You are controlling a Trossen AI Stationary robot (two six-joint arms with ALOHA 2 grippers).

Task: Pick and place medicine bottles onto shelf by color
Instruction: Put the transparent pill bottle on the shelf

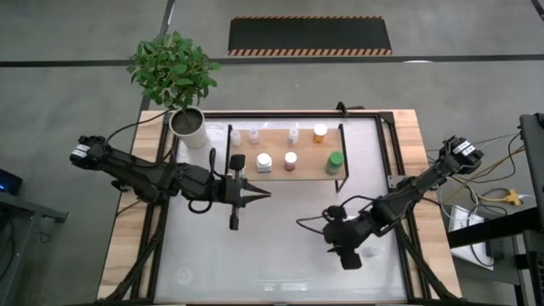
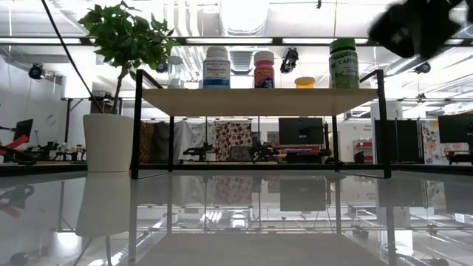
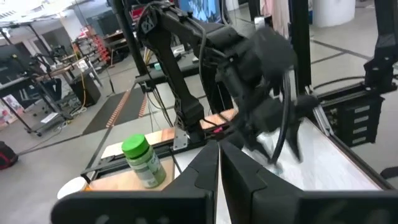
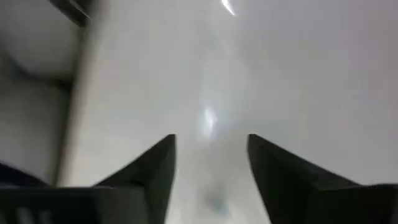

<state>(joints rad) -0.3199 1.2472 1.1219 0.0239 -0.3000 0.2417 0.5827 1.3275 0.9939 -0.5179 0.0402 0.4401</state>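
Right gripper (image 4: 211, 163) fingers spread, empty, well clear of shelf (image 1: 276, 172). Left gripper (image 1: 262, 192) pinched closed, empty, just beside it. 8 medicine bottles (image 1: 290, 160) up top, probably color-sorted.

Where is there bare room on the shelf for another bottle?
The shelf has bare board between the pink-labelled bottle and the green-capped bottle, and between the back-row clear bottle and the small bottle. The left end near the plant pot is crowded.
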